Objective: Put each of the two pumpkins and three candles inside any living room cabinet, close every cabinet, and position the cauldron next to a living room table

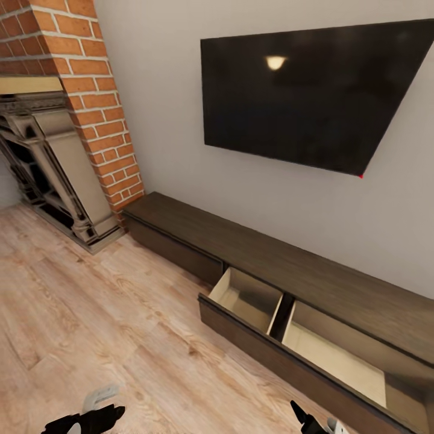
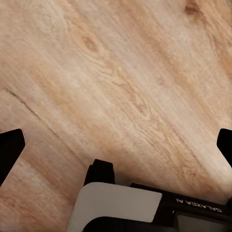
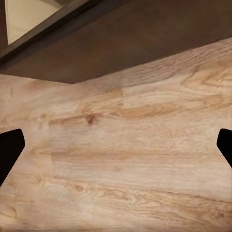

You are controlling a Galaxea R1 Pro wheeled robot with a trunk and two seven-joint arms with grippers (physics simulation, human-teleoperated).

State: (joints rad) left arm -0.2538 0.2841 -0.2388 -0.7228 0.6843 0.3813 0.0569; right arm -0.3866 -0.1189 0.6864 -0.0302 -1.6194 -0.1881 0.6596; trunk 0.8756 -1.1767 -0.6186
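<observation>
The long low dark-brown wooden cabinet (image 1: pixel 289 265) stood against the wall, its pale-lined drawer (image 1: pixel 313 337) pulled out and bare as far as visible. Both the left gripper (image 2: pixel 116 145) and right gripper (image 3: pixel 116 145) hung spread and unloaded over wood floor (image 1: pixel 90 313). Judging so, fetching pumpkins or candles came next; the drawer's far end was cut off.

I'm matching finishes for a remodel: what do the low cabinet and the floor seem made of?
The cabinet looks like dark-brown matte wood with faint grain; its open drawer has a pale beige inside. The floor looks like light wood planks with visible knots and grain.
</observation>
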